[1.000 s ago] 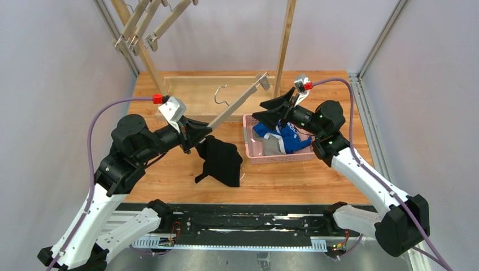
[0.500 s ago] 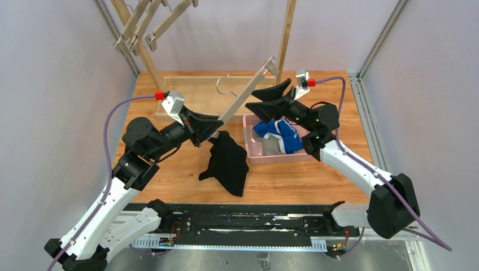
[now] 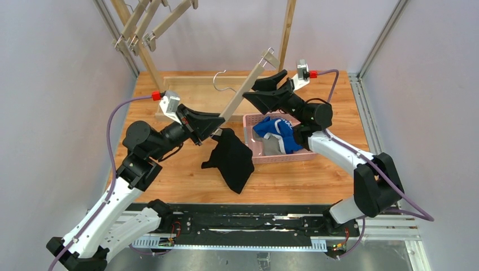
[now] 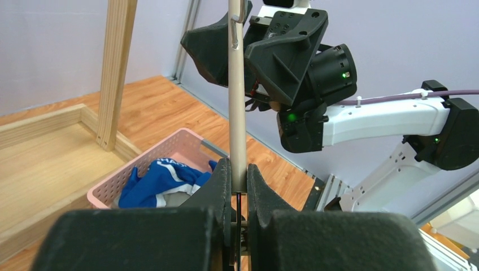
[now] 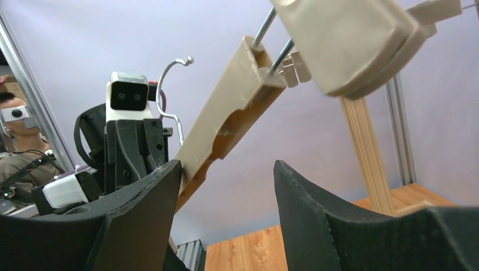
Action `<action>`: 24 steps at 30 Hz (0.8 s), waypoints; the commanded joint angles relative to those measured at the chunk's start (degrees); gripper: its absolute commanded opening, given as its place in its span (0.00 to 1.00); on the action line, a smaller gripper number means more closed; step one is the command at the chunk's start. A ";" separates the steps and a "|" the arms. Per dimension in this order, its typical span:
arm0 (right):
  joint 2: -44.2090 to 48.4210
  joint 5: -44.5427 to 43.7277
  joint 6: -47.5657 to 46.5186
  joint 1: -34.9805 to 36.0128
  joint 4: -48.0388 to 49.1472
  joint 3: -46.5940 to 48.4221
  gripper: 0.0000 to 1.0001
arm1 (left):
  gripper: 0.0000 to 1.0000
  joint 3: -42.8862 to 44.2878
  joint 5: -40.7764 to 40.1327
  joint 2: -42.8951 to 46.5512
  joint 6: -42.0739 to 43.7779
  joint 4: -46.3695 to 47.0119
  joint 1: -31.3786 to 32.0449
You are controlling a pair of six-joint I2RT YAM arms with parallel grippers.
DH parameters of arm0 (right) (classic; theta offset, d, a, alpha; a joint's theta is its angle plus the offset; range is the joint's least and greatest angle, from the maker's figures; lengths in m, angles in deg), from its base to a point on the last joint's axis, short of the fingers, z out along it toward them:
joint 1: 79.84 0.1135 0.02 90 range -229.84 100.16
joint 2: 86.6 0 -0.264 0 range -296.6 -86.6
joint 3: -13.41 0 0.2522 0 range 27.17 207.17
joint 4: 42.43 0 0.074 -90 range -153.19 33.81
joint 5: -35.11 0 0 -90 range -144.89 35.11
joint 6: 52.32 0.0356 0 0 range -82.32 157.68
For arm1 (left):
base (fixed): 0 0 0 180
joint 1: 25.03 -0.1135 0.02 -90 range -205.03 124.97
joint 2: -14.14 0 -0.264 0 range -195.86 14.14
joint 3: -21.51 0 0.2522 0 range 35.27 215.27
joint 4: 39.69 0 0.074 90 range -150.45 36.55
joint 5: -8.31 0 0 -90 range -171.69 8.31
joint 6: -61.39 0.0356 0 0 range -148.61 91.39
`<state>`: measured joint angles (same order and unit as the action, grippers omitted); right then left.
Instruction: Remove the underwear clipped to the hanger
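Observation:
A beige hanger (image 3: pixel 240 100) slants up to the right, its wire hook (image 3: pixel 220 79) at the back. My left gripper (image 3: pixel 216 127) is shut on the hanger's lower end, seen in the left wrist view (image 4: pixel 238 175) clamping the bar (image 4: pixel 237 101). Black briefs (image 3: pixel 231 161) hang clipped at that lower end. Blue briefs (image 3: pixel 278 132) and grey briefs (image 3: pixel 272 148) lie in the pink basket (image 3: pixel 282 159). My right gripper (image 3: pixel 251 92) is open and empty beside the hanger's upper half. In the right wrist view the bar (image 5: pixel 226 130) and an end clip (image 5: pixel 350 39) sit above the open fingers (image 5: pixel 147 203).
A wooden rack post (image 3: pixel 285 34) and a wooden tray frame (image 3: pixel 192 84) stand at the back. More hangers (image 3: pixel 152 25) hang at the top left. The basket also shows in the left wrist view (image 4: pixel 113 189) with the blue briefs (image 4: pixel 158 178).
My left gripper has turned the hanger and moved it slightly right, carrying the black briefs along. My right gripper has moved up and left to the hanger's upper half.

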<state>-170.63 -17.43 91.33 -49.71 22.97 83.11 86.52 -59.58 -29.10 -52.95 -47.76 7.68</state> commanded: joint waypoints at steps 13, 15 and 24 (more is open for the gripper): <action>-2.32 1.54 5.18 0.58 4.93 5.80 0.39 | 0.00 -0.88 0.57 -0.92 -2.43 7.14 0.25; -2.79 1.93 6.20 0.59 5.39 6.45 0.36 | 0.00 -0.90 0.54 -1.19 -2.64 7.60 0.26; -4.33 3.75 8.85 0.80 5.31 7.96 0.11 | 0.00 -1.48 -0.93 -2.06 -2.82 8.84 0.25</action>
<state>-173.95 -15.58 101.56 -49.58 26.77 89.49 85.10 -60.13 -31.16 -55.01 -43.21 7.68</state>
